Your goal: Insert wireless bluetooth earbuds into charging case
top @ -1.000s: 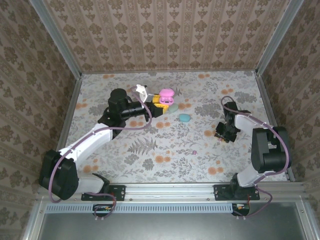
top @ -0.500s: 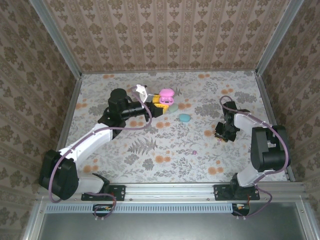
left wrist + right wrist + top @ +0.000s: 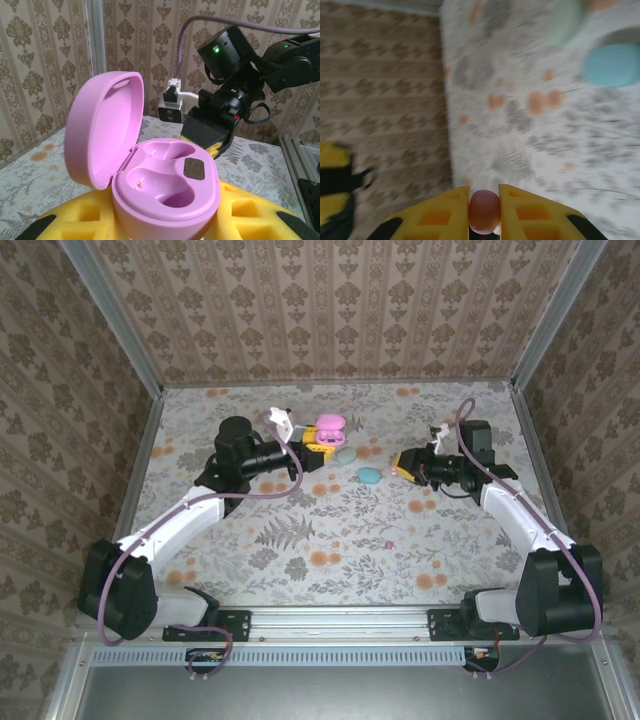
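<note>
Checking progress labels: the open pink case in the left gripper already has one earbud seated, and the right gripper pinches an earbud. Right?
Not quite: the left wrist view shows the open pink case empty inside, nothing seated. The rest stands: the left gripper holds it and the right gripper pinches a pink earbud.

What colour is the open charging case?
The charging case is pink; the left wrist view shows it best.
</note>
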`<state>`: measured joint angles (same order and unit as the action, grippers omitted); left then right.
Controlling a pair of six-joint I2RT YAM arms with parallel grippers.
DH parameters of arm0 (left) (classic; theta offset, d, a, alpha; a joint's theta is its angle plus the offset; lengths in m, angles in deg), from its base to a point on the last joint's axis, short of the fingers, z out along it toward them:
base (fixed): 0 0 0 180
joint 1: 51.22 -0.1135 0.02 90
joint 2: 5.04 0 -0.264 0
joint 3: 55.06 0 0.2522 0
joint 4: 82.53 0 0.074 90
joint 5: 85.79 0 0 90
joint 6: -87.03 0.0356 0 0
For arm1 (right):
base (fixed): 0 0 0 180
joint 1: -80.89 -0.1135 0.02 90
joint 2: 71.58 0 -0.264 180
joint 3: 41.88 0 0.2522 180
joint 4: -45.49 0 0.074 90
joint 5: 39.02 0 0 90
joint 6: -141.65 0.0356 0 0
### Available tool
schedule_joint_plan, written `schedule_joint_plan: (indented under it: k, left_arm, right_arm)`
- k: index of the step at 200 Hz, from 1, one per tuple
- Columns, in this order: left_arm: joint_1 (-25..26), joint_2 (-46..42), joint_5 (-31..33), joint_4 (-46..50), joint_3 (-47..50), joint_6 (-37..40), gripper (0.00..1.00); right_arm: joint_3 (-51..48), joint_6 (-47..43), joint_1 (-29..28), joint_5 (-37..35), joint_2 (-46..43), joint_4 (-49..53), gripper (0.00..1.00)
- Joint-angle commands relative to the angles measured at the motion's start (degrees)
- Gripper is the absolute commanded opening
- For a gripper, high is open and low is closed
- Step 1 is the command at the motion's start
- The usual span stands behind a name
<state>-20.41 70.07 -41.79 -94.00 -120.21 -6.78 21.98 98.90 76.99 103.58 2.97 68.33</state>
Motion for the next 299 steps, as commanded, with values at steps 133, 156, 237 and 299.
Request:
schedule_joint_plan:
  k: [133, 156, 237, 299]
  left_arm:
    - [0.3, -1.9, -1.5, -1.2, -0.7, 1.2, 0.32]
    - [0.7, -2.2, -0.7, -1.4, -0.2, 2.0, 0.32]
    - [2.0, -1.9, 2.1, -2.9, 0.3, 3.5, 0.32]
    - [2.3, -1.8, 2.0, -2.4, 0.2, 3.6, 0.32]
  right_arm:
    - [18.8, 14.2, -12.6, 11.6, -0.8, -14.5, 0.23]
    - [19.3, 11.5, -14.9, 6.5, -1.0, -13.6, 0.23]
    - [24.7, -2.3, -24.5, -17.6, 0.8, 1.0, 0.21]
    - [26.1, -3.6, -26.7, -22.2, 2.6, 0.7, 0.22]
